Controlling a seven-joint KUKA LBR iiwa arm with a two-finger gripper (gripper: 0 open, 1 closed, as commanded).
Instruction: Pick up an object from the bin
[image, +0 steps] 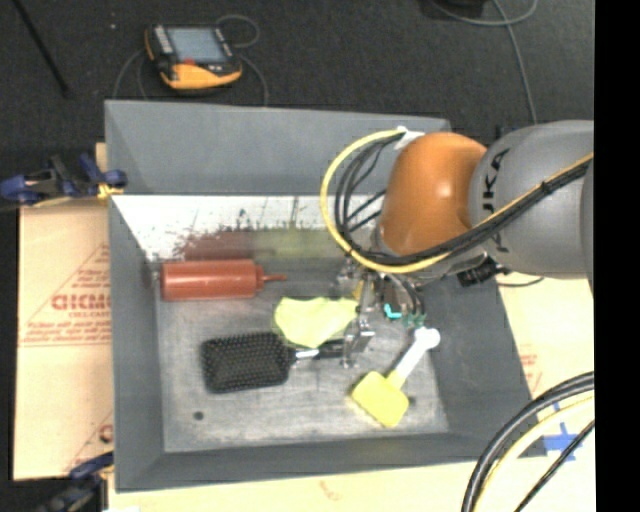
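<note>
Black letters (497, 185) on grey arm (545, 225), just right of orange cover (430, 190): "KU" can be read. Letters big and thick, turned on side, running up arm's round shell. Rest of word cannot be read.

Orange and black handheld box (193, 55) on dark floor beyond bin (135, 330): small light screen on it, marks there too small to read.

Things inside bin: nothing on them can be read.

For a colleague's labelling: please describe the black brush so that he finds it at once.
Look in the grey bin, at the left half of its floor. In front of the red-brown bottle lies the black brush, the only dark, bristled thing there.
</note>
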